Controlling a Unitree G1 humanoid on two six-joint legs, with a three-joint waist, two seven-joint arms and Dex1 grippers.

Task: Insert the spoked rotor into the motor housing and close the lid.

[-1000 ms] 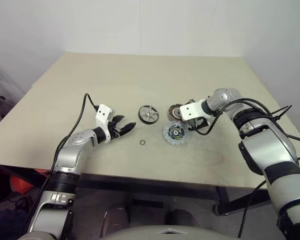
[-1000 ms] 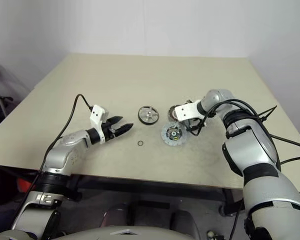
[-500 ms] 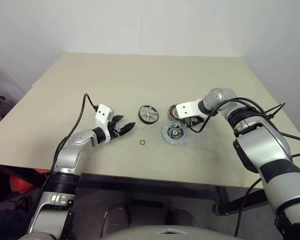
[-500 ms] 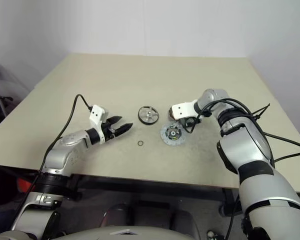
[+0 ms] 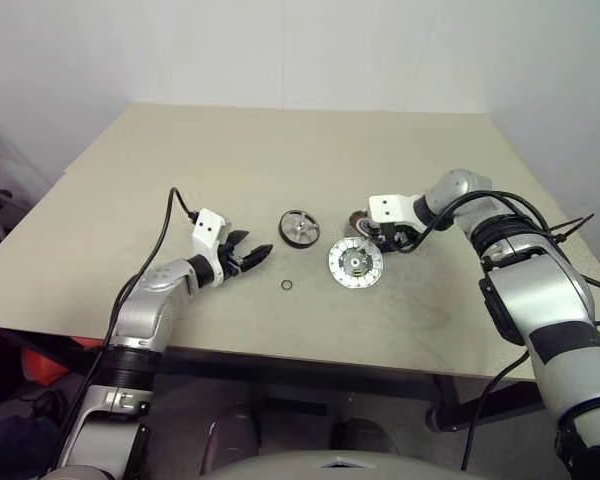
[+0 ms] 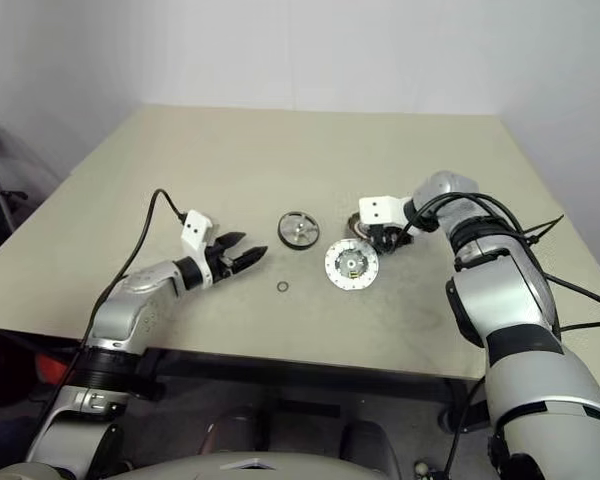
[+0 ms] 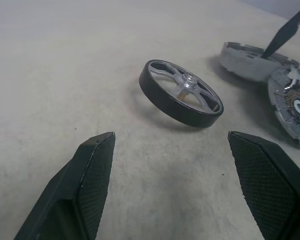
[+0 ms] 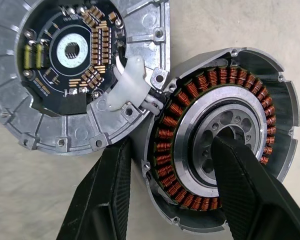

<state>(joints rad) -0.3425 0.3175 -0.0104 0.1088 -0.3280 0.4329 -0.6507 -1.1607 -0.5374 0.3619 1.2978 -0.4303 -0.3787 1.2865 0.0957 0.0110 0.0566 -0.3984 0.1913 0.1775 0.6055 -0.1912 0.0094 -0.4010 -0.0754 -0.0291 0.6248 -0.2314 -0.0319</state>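
Since a second ago, the right arm has swung its wrist and the right gripper (image 8: 170,195) has narrowed from wide open to a half-closed stance, one finger outside the motor housing's wall, the other inside its silver centre. Whether the pads already press the wall cannot be told. Beside it, the lid has slid slightly toward the right arm and now rests touching the housing. The left arm has not moved.

On the beige table (image 5: 230,150), from largest to smallest: the lid (image 5: 355,263), a flat silver-grey disc lying circuit face up, looks rigid, but its small exposed components seem fragile, so it is best held by the rim. A white clip or cable appears to link it to the housing. The motor housing (image 8: 220,135), a shallow metal cup ringed with copper coils, is probably dense and stiff; grip the wall, never the windings. The spoked rotor (image 7: 181,93) lies flat near the table's middle, just ahead of the left gripper (image 7: 170,185), whose fingers stand wide apart and empty. Its smooth black rim may be slippery; pinch across the rim. A tiny loose ring (image 5: 287,286) lies nearby.
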